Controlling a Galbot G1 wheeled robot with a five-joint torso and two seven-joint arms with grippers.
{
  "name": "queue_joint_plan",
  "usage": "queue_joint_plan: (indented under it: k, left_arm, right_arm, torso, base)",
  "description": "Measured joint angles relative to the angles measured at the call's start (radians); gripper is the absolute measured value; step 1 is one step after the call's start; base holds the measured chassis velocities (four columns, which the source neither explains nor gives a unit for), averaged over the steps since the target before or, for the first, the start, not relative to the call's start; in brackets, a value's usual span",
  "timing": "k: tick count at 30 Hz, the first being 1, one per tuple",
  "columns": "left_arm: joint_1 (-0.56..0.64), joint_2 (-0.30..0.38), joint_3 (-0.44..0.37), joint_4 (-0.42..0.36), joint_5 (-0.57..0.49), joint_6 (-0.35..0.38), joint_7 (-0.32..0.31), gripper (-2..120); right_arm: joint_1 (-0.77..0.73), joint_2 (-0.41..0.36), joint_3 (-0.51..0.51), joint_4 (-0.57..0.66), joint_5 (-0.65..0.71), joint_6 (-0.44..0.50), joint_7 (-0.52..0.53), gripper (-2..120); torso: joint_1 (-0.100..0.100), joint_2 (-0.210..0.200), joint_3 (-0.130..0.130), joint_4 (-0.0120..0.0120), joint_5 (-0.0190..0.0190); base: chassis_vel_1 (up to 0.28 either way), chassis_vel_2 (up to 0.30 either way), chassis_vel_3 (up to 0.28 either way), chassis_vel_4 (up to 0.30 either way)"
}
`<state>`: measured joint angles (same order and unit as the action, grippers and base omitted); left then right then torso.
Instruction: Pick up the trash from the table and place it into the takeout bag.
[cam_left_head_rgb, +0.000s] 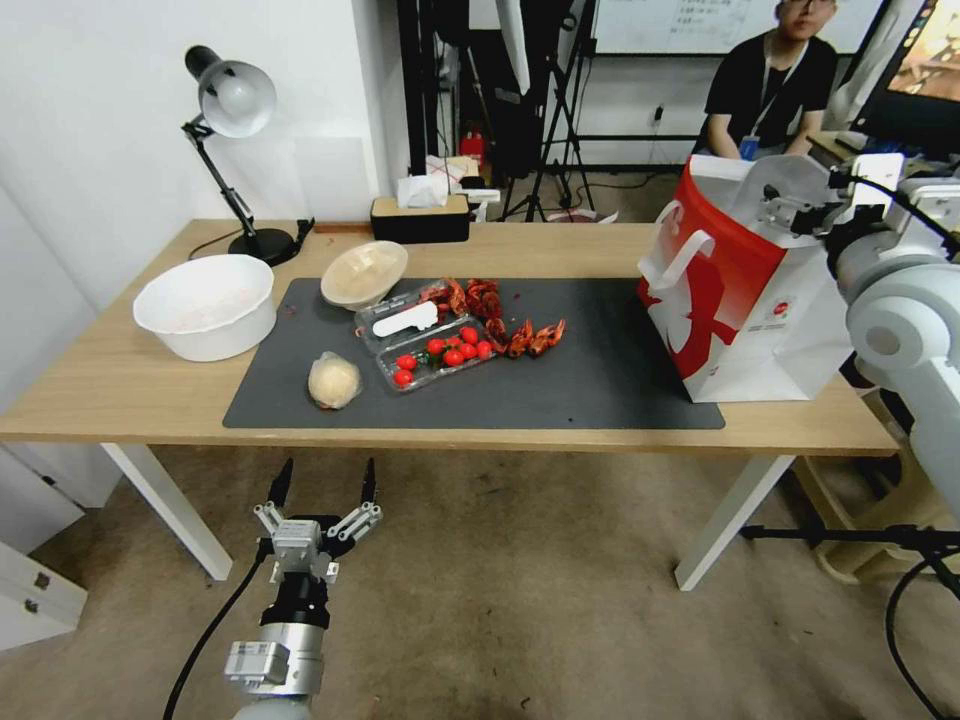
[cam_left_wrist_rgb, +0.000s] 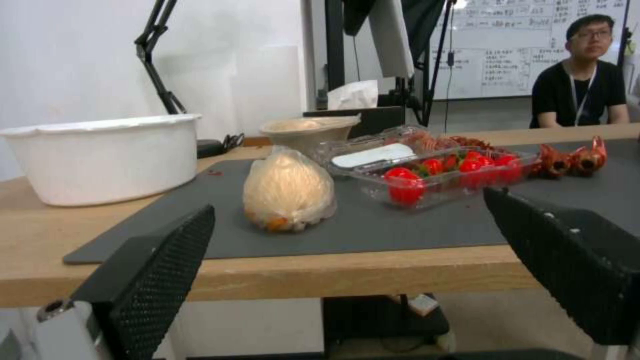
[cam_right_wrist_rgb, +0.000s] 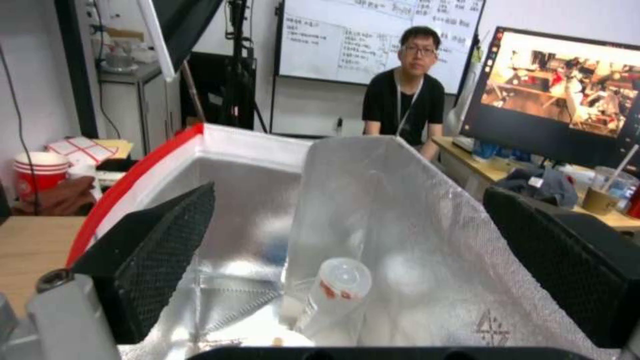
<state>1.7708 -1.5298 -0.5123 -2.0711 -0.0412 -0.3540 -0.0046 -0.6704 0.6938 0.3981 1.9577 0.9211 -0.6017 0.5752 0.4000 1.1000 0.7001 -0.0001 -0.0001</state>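
- Two end effectors show, and both have their fingers spread with nothing between them.
- The right end effector (cam_left_head_rgb: 790, 212) hangs over the open top of the takeout bag (cam_left_head_rgb: 735, 300).
- From the right wrist view, its black fingers (cam_right_wrist_rgb: 157, 250) sit on each side of the bag's mouth, and a clear plastic cup (cam_right_wrist_rgb: 333, 295) stands upright down on the shiny silver lining.
- The takeout bag stands upright on the right end of the dark grey mat (cam_left_head_rgb: 600, 390), with its red front and white handles facing the middle of the tabletop (cam_left_head_rgb: 110, 390).
- The left end effector (cam_left_head_rgb: 322, 490) is low in front of the tabletop's near edge, slightly above the level of the top, pointing toward it.
- Just past that edge, the plastic-wrapped pale lump (cam_left_head_rgb: 333, 381) rests on the mat.
- Beside the lump is a clear tray of red tomatoes (cam_left_head_rgb: 435, 350).
- Behind the tray, the shallow beige bowl (cam_left_head_rgb: 363, 273) leans tilted at the mat's far edge.
- Red crayfish shells (cam_left_head_rgb: 520, 335) lie on the mat near the tray.
- A big white bowl (cam_left_head_rgb: 206, 305) sits on the bare wood to the left of the mat.
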Motion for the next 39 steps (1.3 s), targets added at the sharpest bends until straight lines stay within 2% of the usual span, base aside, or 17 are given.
queue_joint_plan:
  k: [18,22,23,26,32,33,34,38,39]
  left_arm:
    - [0.002,-0.004,0.003,-0.013,0.005,0.0,0.0,100]
    - [0.006,-0.006,0.003,-0.017,0.005,0.0,0.0,100]
    - [0.006,-0.006,0.003,-0.017,0.005,0.0,0.0,100]
    - [0.013,-0.005,0.0,-0.024,0.002,-0.002,0.0,100]
    - [0.018,-0.003,-0.004,-0.027,-0.004,-0.003,0.0,100]
    - [0.021,-0.002,-0.007,-0.027,-0.007,-0.006,0.0,100]
    - [0.021,-0.002,-0.007,-0.027,-0.007,-0.006,0.0,100]
    - [0.022,-0.002,-0.007,-0.026,-0.012,-0.015,0.0,100]
    - [0.022,-0.002,-0.007,-0.026,-0.012,-0.015,0.0,100]
  right_arm:
    - [-0.095,-0.019,0.058,0.148,0.059,0.062,-0.012,100]
    - [-0.171,-0.017,0.079,0.2,0.089,0.158,-0.048,100]
    - [-0.171,-0.017,0.079,0.2,0.089,0.158,-0.048,100]
    - [-0.287,0.007,0.103,0.248,0.068,0.277,-0.08,100]
    - [-0.388,0.038,0.117,0.289,0.028,0.354,-0.118,100]
    - [-0.459,0.061,0.122,0.316,-0.005,0.411,-0.153,100]
    - [-0.459,0.061,0.122,0.316,-0.005,0.411,-0.153,100]
    - [-0.721,0.167,0.124,0.356,-0.205,0.639,-0.277,100]
    - [-0.721,0.167,0.124,0.356,-0.205,0.639,-0.277,100]
  torso:
    - [0.0,0.0,0.0,0.0001,0.0]
    - [0.0,0.0,0.0,0.0003,-0.0002]
    - [0.0,0.0,0.0,0.0003,-0.0002]
    - [0.0,0.0,0.0,0.0001,0.0002]
    - [0.0,0.0,0.0,-0.0001,0.0002]
    - [0.0,0.0,0.0,0.0003,0.0]
    - [0.0,0.0,0.0,0.0003,0.0]
    - [0.0,0.0,0.0,0.0001,0.0002]
    - [0.0,0.0,0.0,0.0001,0.0002]
  base:
    - [0.0,0.0,0.0,0.0]
    - [0.0,0.0,0.0,0.0]
    - [0.0,0.0,0.0,0.0]
    - [0.0,0.0,0.0,0.0]
    - [0.0,0.0,0.0,0.0]
    - [0.0,0.0,0.0,0.0]
    - [0.0,0.0,0.0,0.0]
    - [0.0,0.0,0.0,0.0]
    - [0.0,0.0,0.0,0.0]
